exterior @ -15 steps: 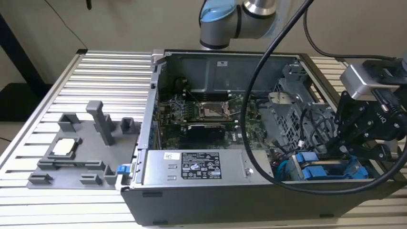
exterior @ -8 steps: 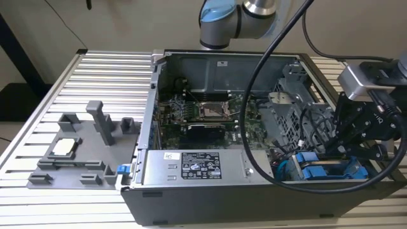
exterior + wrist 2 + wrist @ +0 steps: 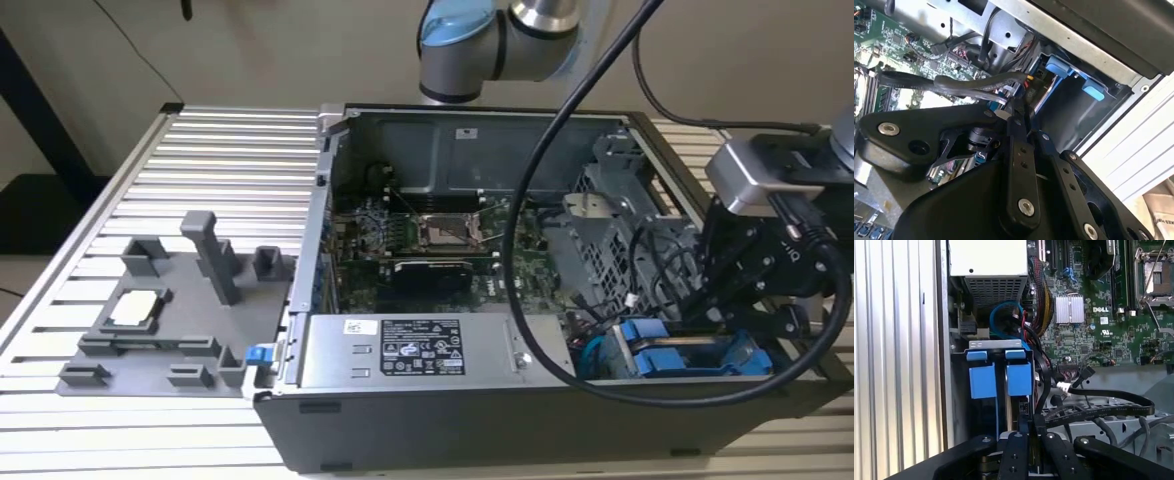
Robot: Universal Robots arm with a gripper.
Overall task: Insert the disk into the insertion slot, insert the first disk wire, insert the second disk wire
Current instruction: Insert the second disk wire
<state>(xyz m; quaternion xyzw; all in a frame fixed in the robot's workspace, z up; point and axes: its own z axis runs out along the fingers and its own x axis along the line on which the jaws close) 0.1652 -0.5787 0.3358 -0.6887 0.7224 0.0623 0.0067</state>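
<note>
1. The open computer case stood on the slatted counter. I had the arm reaching over from behind the case to its corner at the exterior view's right.
2. The disk, as I judged by its blue carrier, sat in the insertion slot of the drive cage. A second blue carrier lay just beside it, on the side of the case wall.
3. The claw hung directly over the exposed end of the cage, in line with the outer edge of the blue carrier on the motherboard side. The disk thus lay just to one side of the claw tips and close to them.
4. The disk stood on edge. I took its long axis to run down into the bay, roughly along the line of the fingers, so any approach would follow that same axis.
5. In both wrist views the fingers were drawn together to a narrow point. A dark wire end lay at the tips. I could not tell whether it was pinched there or merely touching.
6. A flat black wire looped away from the cage across the motherboard, with one end running right up to the claw's tips.
7. The wrist was pitched steeply downward in the exterior view, with the claw body above the cage and beside the grey power-supply box.
</note>
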